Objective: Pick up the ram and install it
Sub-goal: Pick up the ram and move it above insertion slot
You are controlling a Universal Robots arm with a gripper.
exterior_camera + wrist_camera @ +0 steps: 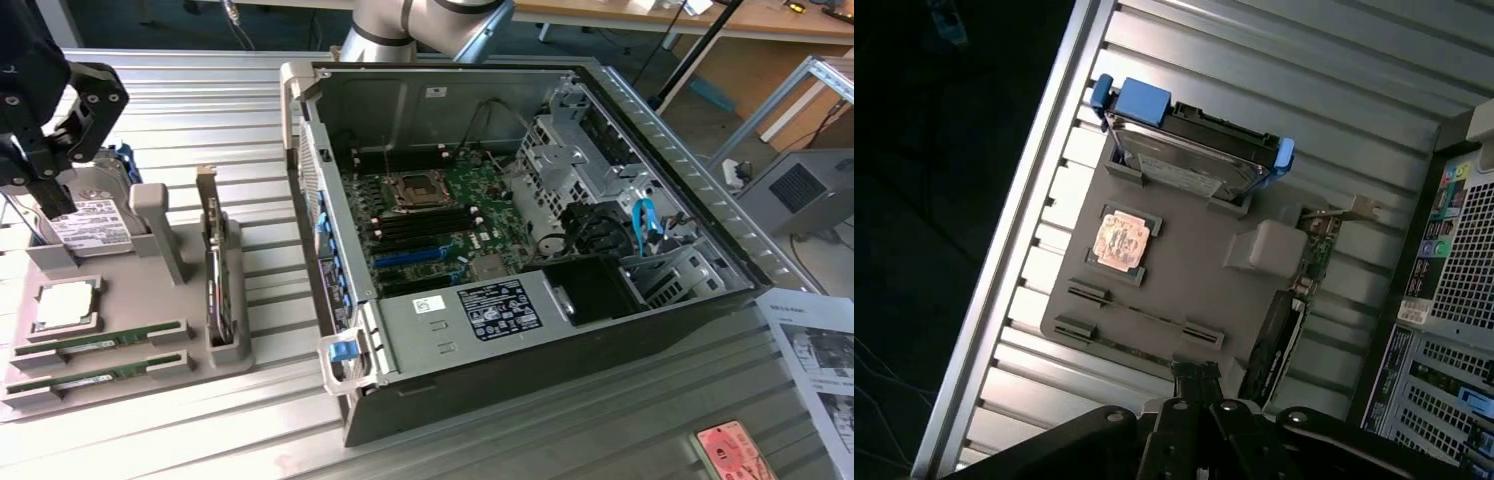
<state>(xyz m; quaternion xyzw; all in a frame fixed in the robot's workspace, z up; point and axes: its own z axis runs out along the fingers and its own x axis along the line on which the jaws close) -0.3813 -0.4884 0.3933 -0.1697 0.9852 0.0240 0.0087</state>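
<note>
The hand (pixel 56 205), fingers together and empty, hangs upper left in the exterior view over the hard drive (pixel 91 222). The ram (pixel 100 341) sits slotted in the tray (pixel 154 300), lower left. Coming down closed, the hand would likely knock it, not grip.

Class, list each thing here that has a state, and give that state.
gripper: jaws shut, empty, above the holder.
ram: two sticks resting in holder slots, not lifted.
hard drive: standing on edge in holder.
processor chip: lying flat in its recess.
computer case: open, side panel off.
memory slots: empty.
</note>
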